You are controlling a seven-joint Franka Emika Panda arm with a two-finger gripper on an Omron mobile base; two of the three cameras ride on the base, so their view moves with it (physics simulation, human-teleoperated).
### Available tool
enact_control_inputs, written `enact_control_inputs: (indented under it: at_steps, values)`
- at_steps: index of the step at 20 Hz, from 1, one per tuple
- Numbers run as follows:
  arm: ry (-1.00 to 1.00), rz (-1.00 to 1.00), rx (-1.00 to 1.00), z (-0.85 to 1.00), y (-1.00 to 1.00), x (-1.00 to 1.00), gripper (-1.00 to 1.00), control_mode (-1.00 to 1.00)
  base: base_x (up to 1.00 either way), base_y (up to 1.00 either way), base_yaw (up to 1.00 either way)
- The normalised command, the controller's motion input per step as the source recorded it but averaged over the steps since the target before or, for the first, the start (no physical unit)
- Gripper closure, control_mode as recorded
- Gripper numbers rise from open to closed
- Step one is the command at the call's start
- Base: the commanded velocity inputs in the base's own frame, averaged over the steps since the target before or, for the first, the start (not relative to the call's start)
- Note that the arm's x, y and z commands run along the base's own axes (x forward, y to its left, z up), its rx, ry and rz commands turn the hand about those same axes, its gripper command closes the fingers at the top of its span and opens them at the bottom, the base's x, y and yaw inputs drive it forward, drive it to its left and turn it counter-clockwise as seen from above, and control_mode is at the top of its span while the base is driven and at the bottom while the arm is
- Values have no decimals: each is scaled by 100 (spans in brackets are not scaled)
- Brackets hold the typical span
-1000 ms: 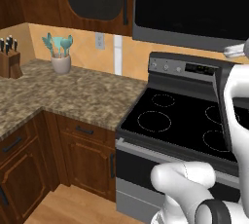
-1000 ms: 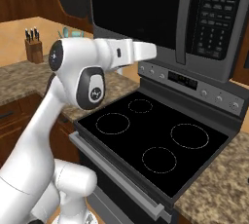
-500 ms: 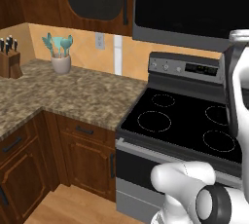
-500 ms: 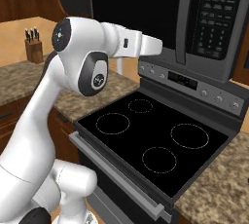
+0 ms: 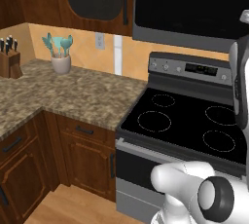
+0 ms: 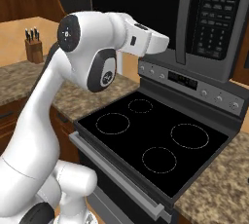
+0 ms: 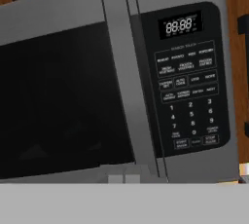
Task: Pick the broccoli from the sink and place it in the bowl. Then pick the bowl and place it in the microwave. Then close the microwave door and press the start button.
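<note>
Microwave door (image 7: 63, 96) looks shut, so the start press is the step in hand. Pincer is pressed together, holding nothing, facing the microwave (image 6: 209, 28). Next move calls for driving its tip onto the start button (image 7: 181, 143).

Speckled granite counter (image 5: 73, 99), knife block (image 5: 8, 60) and white utensil cup (image 5: 61, 63) on it

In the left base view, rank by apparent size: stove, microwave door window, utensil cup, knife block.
1. stove, largest.
2. microwave door window, cropped by the frame, so only its visible part counts.
3 and 4. utensil cup and knife block look alike; the block is cut by the edge, so unranked.
</note>
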Motion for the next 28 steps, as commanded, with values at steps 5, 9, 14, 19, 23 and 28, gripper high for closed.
enact_control_inputs:
  at_steps: [5,9,14,19,23,28]
  values:
    - [-6,0,4,-1,-10,9,100,-100,0,0,0]
    - [-5,0,2,-6,-8,9,100,-100,0,0,0]
    - [-5,0,1,-8,-21,12,100,-100,0,0,0]
    - [-3,0,3,-6,-49,0,100,-100,0,0,0]
    - [-2,0,3,0,-46,-6,100,-100,0,0,0]
    - [0,0,0,-20,-23,0,100,-100,0,0,0]
